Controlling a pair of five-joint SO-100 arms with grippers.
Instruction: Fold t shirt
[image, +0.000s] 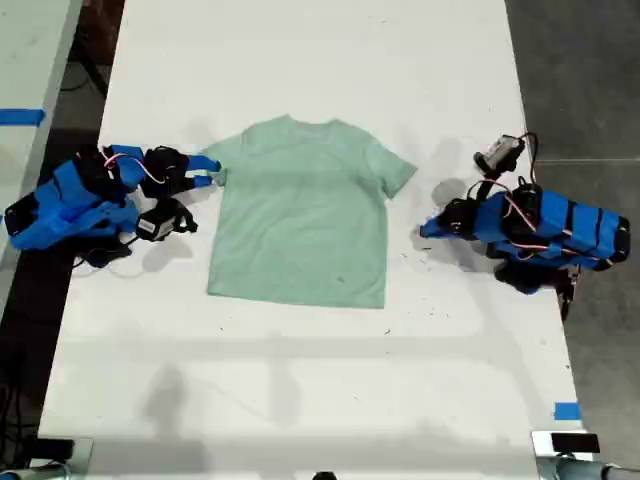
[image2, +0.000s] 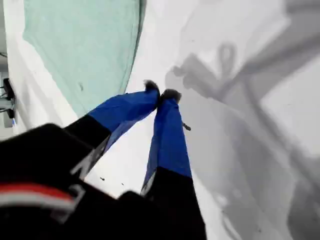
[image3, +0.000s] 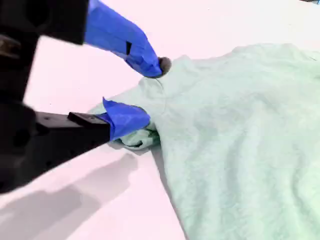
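My second hand (image3: 147, 95) sits at the sleeve of the t shirt (image: 300, 210) on the exterior view's left, its two blue fingers spread apart with the sleeve's edge between them. In the second wrist view one fingertip (image3: 150, 65) rests against the upper part of the sleeve near the shoulder, and the other (image3: 127, 120) lies at the sleeve's hem, where the cloth is bunched into a small roll beneath it. The fingers are not closed on the cloth.

My first hand (image2: 161, 94) is at the exterior view's right, just off the other sleeve. Its blue fingers are pressed together at their dark tips with nothing between them, and they hang over bare white counter (image: 300, 380); in the first wrist view the shirt's edge (image2: 85, 50) lies apart from the tips, beyond a strip of counter.

The mint-green shirt lies flat and spread open near the middle of the counter, neck toward the exterior view's top, hem toward the bottom, both short sleeves out to the sides. The cloth is mostly smooth, with a few faint creases across the chest.

Both blue arms rest low on the counter at either side of the shirt. A bit of blue tape (image: 567, 411) is stuck near the counter's lower right corner in the exterior view.
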